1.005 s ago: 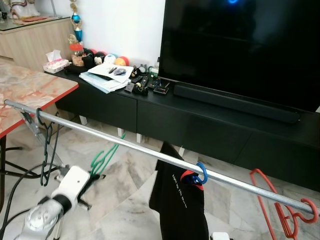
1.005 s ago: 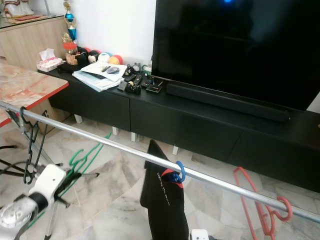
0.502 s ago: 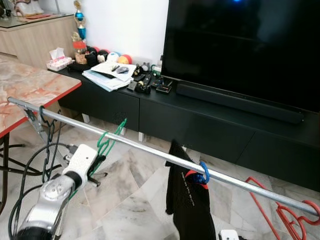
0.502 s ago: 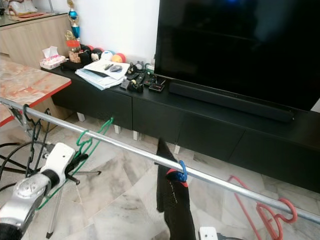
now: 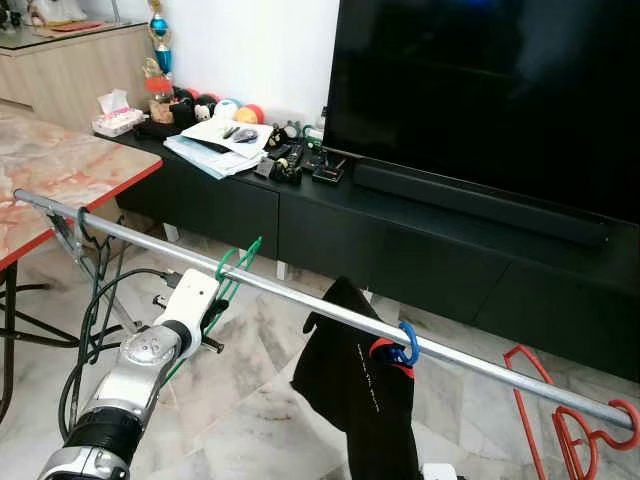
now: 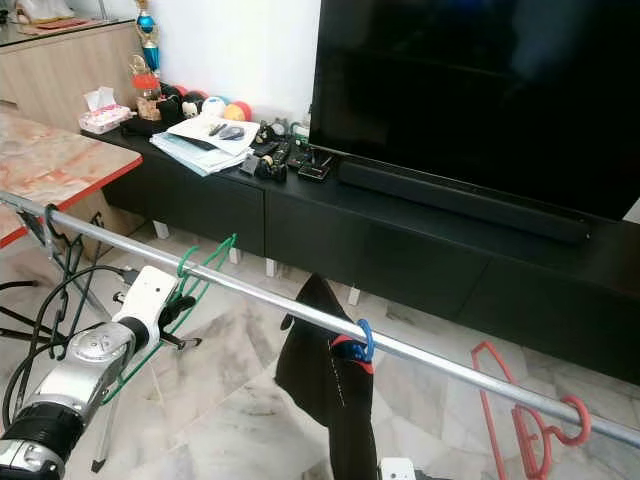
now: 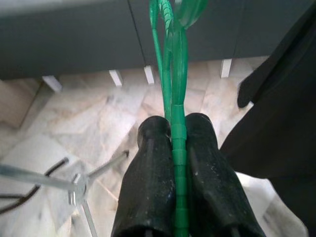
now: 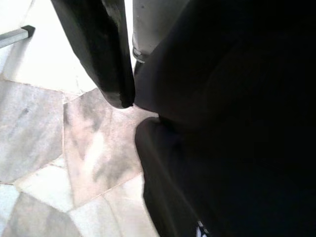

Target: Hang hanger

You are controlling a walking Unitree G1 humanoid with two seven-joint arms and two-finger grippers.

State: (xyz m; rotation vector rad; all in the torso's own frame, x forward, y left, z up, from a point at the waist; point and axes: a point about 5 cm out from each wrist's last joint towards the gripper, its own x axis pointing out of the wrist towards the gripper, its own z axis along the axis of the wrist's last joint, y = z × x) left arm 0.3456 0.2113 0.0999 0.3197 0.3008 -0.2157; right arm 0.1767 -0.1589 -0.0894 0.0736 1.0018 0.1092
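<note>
Notice your left gripper (image 7: 174,148) is clamped on the green hanger (image 5: 232,272), its hook just ahead of the jaws at the metal rail (image 5: 300,297), ready to seat. Your right gripper's fingers I cannot tell.

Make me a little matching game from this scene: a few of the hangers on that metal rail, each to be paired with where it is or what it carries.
Things:
1. green hanger
2. blue hanger
3. red hanger
4. dark hanger

Places or states:
A. carries a black garment
B. by the rail's left end
C. pinched between the left gripper's fingers
D. by the rail's right end, bare

Pairs: 1-C, 2-A, 3-D, 4-B
</note>
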